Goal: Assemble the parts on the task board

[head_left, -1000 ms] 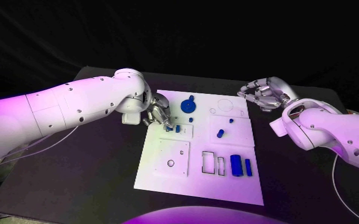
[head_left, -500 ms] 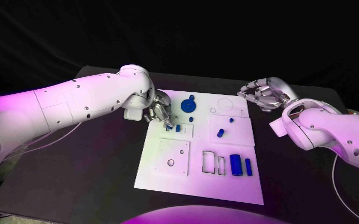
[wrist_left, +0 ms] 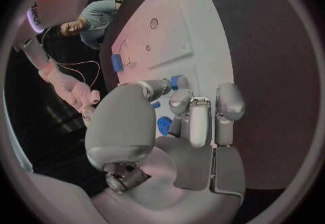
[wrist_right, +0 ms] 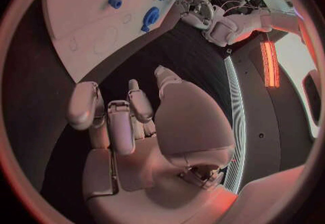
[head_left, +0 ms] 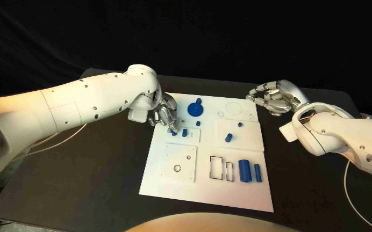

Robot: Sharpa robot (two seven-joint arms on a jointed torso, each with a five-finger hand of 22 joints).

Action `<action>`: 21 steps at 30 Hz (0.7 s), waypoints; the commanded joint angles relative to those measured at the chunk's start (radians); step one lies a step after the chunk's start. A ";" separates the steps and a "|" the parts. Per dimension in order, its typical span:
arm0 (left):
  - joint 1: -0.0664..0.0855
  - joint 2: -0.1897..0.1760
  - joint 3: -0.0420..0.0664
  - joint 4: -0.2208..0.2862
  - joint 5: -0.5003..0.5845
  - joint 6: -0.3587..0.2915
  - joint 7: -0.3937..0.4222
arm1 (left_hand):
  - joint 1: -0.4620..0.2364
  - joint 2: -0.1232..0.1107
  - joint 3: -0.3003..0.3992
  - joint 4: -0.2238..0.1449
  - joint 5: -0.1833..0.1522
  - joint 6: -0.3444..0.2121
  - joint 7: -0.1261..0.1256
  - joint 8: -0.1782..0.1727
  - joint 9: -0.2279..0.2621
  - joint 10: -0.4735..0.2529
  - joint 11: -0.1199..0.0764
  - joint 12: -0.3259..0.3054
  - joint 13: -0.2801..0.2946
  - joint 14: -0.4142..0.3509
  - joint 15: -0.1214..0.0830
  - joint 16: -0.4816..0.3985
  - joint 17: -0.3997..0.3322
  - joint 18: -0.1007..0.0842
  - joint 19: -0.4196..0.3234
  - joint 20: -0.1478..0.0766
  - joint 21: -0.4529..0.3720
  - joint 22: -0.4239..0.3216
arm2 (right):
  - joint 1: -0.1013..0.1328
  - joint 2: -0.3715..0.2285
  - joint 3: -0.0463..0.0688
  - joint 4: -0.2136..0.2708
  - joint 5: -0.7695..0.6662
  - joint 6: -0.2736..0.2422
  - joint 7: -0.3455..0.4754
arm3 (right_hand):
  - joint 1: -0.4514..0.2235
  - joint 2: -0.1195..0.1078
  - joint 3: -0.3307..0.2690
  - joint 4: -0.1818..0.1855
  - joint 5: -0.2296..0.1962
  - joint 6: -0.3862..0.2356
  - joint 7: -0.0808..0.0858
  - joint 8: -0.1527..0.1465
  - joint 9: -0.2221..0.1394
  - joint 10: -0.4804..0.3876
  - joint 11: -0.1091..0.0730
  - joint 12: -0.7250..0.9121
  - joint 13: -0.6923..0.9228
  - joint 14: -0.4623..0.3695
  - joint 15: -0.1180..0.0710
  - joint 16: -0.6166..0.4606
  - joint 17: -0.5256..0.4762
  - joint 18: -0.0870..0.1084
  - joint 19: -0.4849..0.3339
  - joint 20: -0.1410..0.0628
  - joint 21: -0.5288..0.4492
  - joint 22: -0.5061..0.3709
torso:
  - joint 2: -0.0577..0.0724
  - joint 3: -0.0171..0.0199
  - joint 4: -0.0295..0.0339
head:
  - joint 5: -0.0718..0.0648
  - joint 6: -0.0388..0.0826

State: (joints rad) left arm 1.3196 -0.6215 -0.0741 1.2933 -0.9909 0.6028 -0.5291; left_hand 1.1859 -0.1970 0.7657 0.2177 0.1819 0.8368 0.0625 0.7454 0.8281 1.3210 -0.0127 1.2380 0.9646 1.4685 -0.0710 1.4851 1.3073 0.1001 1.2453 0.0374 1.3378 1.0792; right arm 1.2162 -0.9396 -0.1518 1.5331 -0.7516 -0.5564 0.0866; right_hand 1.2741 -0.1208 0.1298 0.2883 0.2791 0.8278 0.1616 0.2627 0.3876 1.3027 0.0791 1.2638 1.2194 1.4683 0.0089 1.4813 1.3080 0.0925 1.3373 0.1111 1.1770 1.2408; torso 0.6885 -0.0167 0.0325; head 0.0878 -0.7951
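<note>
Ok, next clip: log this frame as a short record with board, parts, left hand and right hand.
board: white task board on the black table
parts: blue disc at the board's far side, blue block near the front, smaller blue pieces between
left hand: left hand over the board's far left corner, fingers down by a small blue piece; grip unclear
right hand: right hand beyond the board's far right corner, fingers curled, holding nothing

Black table point(head_left: 93, 189) beneath, thin pale cable point(head_left: 58, 135) along its left.
</note>
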 commanded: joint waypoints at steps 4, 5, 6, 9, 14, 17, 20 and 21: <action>0.003 0.012 -0.003 -0.016 -0.005 0.056 -0.004 | 0.001 -0.008 0.184 -0.190 -0.002 0.009 0.000 -0.004 -0.002 0.007 -0.003 0.006 0.001 0.057 -0.001 0.004 0.080 0.007 0.008 0.000 0.004 0.001 | -0.001 0.001 0.000 0.000 -0.004 0.009 0.008 | 0.005 0.009 -0.004 -0.002 0.005 -0.005 0.001 0.002 0.001 -0.005 -0.001 -0.001 -0.002 0.045 -0.006 -0.005 0.008 0.007 -0.006 -0.003 -0.006 -0.002 | 0.000 -0.0005 0.0002 | 0.000 0.001; 0.003 0.013 -0.004 -0.019 -0.007 0.056 -0.004 | 0.001 -0.008 0.184 -0.190 -0.002 0.009 0.000 -0.004 -0.002 0.007 -0.003 0.006 0.001 0.057 -0.001 0.004 0.080 0.007 0.008 0.000 0.004 0.001 | -0.001 0.001 0.000 0.000 -0.004 0.009 0.008 | 0.005 0.009 -0.004 -0.002 0.005 -0.005 0.001 0.002 0.001 -0.005 -0.001 -0.001 -0.002 0.045 -0.006 -0.005 0.008 0.007 -0.006 -0.003 -0.006 -0.002 | 0.000 -0.0004 0.0003 | 0.000 0.000; 0.003 0.014 -0.004 -0.021 -0.008 0.056 -0.004 | 0.001 -0.008 0.184 -0.190 -0.002 0.009 0.000 -0.004 -0.002 0.007 -0.003 0.006 0.001 0.057 -0.001 0.004 0.080 0.007 0.008 0.000 0.004 0.001 | -0.001 0.001 0.000 0.000 -0.004 0.009 0.008 | 0.005 0.009 -0.004 -0.002 0.005 -0.005 0.001 0.002 0.001 -0.005 -0.001 -0.001 -0.002 0.045 -0.006 -0.005 0.008 0.007 -0.006 -0.003 -0.006 -0.002 | 0.000 -0.0004 0.0005 | 0.000 0.000; 0.003 0.018 -0.006 -0.026 -0.013 0.060 -0.004 | 0.001 -0.008 0.184 -0.190 -0.002 0.009 0.000 -0.004 -0.002 0.007 -0.003 0.006 0.001 0.057 -0.001 0.004 0.080 0.007 0.008 0.000 0.004 0.001 | -0.001 0.002 0.000 0.000 -0.004 0.009 0.009 | 0.005 0.009 -0.004 -0.002 0.005 -0.005 0.001 0.002 0.001 -0.005 -0.001 -0.001 -0.002 0.045 -0.006 -0.005 0.008 0.007 -0.006 -0.003 -0.006 -0.002 | 0.000 -0.0006 0.0003 | 0.000 -0.001; 0.003 0.022 -0.009 -0.029 -0.024 0.060 -0.004 | 0.003 -0.008 0.182 -0.192 -0.001 0.012 0.000 -0.008 -0.003 0.008 -0.003 0.005 0.000 0.057 -0.001 0.004 0.080 0.007 0.009 0.000 0.004 0.003 | -0.002 0.002 0.000 0.001 -0.006 0.008 0.009 | 0.005 0.009 -0.004 -0.002 0.005 -0.005 0.001 0.002 0.001 -0.005 -0.001 -0.001 -0.002 0.045 -0.006 -0.005 0.008 0.007 -0.006 -0.003 -0.006 -0.002 | 0.000 -0.0008 0.0006 | 0.000 -0.002; 0.003 0.025 -0.010 -0.030 -0.034 0.049 -0.003 | 0.003 -0.008 0.182 -0.192 -0.001 0.012 0.000 -0.008 -0.003 0.008 -0.003 0.005 0.000 0.057 -0.001 0.004 0.080 0.007 0.009 0.000 0.004 0.003 | -0.002 0.002 0.000 0.001 -0.010 0.008 0.009 | 0.005 0.009 -0.004 -0.002 0.005 -0.005 0.001 0.002 0.001 -0.005 -0.001 -0.001 -0.002 0.045 -0.006 -0.005 0.008 0.007 -0.006 -0.003 -0.006 -0.002 | 0.001 -0.0007 0.0004 | 0.000 -0.002; 0.003 0.028 -0.012 -0.030 -0.043 0.041 -0.003 | 0.004 -0.008 0.182 -0.192 -0.001 0.012 0.000 -0.008 -0.004 0.008 -0.003 0.006 0.001 0.057 -0.001 0.004 0.080 0.007 0.009 0.000 0.005 0.003 | -0.002 0.002 0.000 0.002 -0.012 0.008 0.010 | 0.005 0.009 -0.004 -0.002 0.005 -0.005 0.001 0.002 0.001 -0.005 -0.001 -0.001 -0.002 0.045 -0.006 -0.005 0.008 0.007 -0.006 -0.003 -0.006 -0.002 | 0.001 -0.0010 -0.0004 | -0.001 -0.001; 0.003 0.028 -0.012 -0.030 -0.045 0.039 -0.003 | 0.004 -0.008 0.181 -0.192 -0.001 0.013 0.000 -0.009 -0.004 0.008 -0.003 0.006 0.001 0.057 -0.001 0.004 0.080 0.006 0.009 0.000 0.005 0.004 | -0.002 0.002 0.000 0.002 -0.011 0.008 0.010 | 0.005 0.009 -0.004 -0.002 0.005 -0.005 0.001 0.002 0.001 -0.005 -0.001 -0.001 -0.002 0.045 -0.006 -0.005 0.008 0.007 -0.006 -0.003 -0.006 -0.002 | 0.001 -0.0012 -0.0005 | -0.001 -0.001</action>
State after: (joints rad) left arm 1.3249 -0.5961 -0.0836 1.2636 -1.0109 0.6374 -0.5297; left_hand 1.1788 -0.2058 0.7629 0.2148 0.1812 0.8461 0.0639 0.7432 0.8243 1.3245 -0.0161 1.2380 0.9645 1.4685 -0.0710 1.4851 1.3073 0.1001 1.2453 0.0375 1.3377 1.0814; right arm 1.2154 -0.9384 -0.1518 1.5338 -0.7528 -0.5564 0.0873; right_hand 1.2777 -0.1172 0.1298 0.2883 0.2809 0.8278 0.1616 0.2626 0.3875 1.3027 0.0791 1.2638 1.2193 1.4683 0.0089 1.4813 1.3078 0.0924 1.3373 0.1111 1.1771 1.2398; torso 0.6889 -0.0173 0.0328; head 0.0879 -0.7964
